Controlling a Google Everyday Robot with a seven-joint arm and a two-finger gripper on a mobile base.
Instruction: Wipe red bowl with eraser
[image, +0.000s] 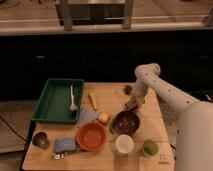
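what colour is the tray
The tray is green, camera view; the pincer is beside the dark bowl.

White arm (167, 94) bent downward, gripper (131, 104) low, right of centre.

Dim, warm indoor light. Beyond the far edge of the wooden worktop (112, 94), a dark low wall (75, 57) topped by a pale ledge (100, 29). Off the left edge, speckled grey floor (17, 107). Near the far right corner, the gripper (131, 103), low over the wood.
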